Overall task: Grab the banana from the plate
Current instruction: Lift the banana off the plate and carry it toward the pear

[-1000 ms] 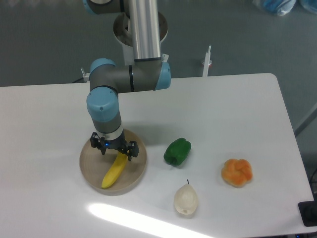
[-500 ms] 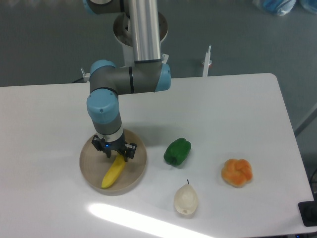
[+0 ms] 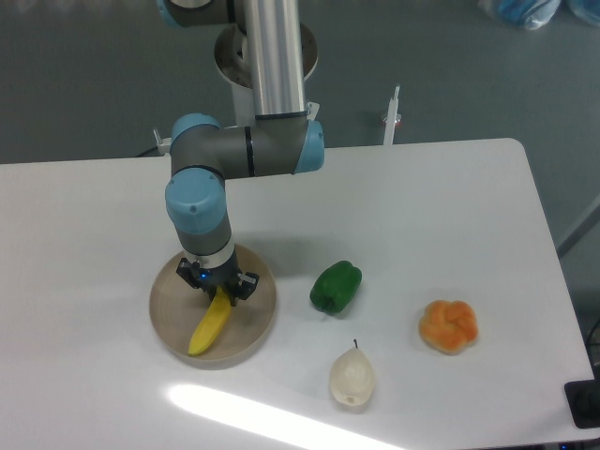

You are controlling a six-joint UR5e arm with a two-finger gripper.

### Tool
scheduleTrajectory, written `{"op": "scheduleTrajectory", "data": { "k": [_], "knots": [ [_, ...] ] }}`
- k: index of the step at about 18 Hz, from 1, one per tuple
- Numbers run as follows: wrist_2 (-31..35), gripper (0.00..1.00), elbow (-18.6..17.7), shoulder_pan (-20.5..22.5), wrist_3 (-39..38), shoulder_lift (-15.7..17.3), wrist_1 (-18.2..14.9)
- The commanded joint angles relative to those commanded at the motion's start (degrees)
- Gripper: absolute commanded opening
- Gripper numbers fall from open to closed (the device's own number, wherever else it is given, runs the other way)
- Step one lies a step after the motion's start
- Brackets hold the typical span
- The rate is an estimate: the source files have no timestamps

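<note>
Banana [image 3: 210, 324] gripped by hand [image 3: 218, 286] over plate [image 3: 253, 323]; white table [image 3: 450, 216], grey floor [image 3: 94, 75].

The curved bright yellow banana [image 3: 210, 324] lies across the round, flat, matte beige-tan plate [image 3: 254, 328], running from upper right to lower left; its upper end sits under the claw [image 3: 218, 286], which hides the stem (whether that end is off the surface cannot be told), and its lower tip reaches close to the plate's front-left rim; its skin looks smooth and evenly coloured; the plate rests flat on the white desk [image 3: 94, 234], toward the left side, its low rim visible all around except where the arm covers the far edge.
</note>
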Motion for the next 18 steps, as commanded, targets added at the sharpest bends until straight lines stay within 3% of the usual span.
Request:
{"op": "scheduleTrajectory", "data": {
  "k": [4, 6, 10, 13, 18],
  "knots": [
    [0.09, 0.39, 2.89, 0.96, 2.01, 1.84, -0.70],
    [0.00, 0.38, 3.34, 2.72, 7.53, 5.08, -1.23],
    [0.09, 0.38, 6.23, 9.30, 14.57, 7.47, -2.10],
    [0.26, 0.38, 8.35, 13.34, 22.83, 7.47, -5.53],
    [-0.52, 0.38, 10.19, 21.17, 35.31, 8.97, -6.06]
  ]
}}
